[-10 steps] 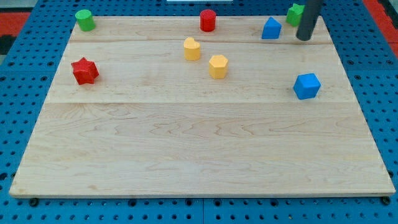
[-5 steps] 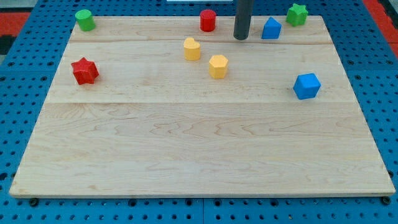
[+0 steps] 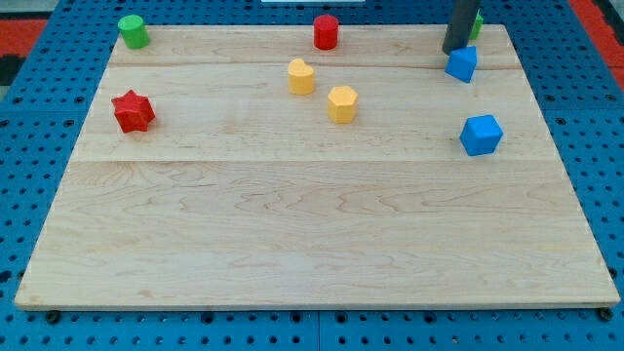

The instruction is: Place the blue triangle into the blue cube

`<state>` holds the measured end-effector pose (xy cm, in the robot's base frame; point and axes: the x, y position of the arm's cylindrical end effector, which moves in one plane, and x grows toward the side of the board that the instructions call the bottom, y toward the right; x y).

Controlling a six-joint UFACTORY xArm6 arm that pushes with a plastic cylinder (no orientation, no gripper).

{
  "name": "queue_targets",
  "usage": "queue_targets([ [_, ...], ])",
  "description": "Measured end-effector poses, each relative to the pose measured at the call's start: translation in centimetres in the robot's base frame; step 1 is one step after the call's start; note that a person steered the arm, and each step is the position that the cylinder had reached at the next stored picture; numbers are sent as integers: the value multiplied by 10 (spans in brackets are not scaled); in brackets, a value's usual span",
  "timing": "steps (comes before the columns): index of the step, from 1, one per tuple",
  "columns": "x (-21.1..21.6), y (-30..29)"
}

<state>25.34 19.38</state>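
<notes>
The blue triangle (image 3: 462, 63) lies near the view's top right of the wooden board (image 3: 312, 244). My tip (image 3: 454, 50) stands just above and to the left of it, touching or nearly touching its upper edge. The blue cube (image 3: 481, 135) sits below the triangle, a short way toward the view's bottom, apart from it.
A green star (image 3: 477, 24) is partly hidden behind my rod at the top right. A red cylinder (image 3: 326, 32) is at top centre, a green cylinder (image 3: 133, 31) at top left, a red star (image 3: 133, 111) at left. Two yellow blocks (image 3: 301, 76) (image 3: 341, 103) sit near the upper centre.
My tip swung from the triangle's right to its left, then back right to its upper side. The blue triangle slid right and down, closer to the blue cube.
</notes>
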Motion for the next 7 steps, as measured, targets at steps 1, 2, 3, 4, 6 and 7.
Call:
queue_targets([
  [1, 9, -2],
  [2, 10, 25],
  [3, 11, 27],
  [4, 22, 27],
  [6, 62, 27],
  [7, 82, 27],
])
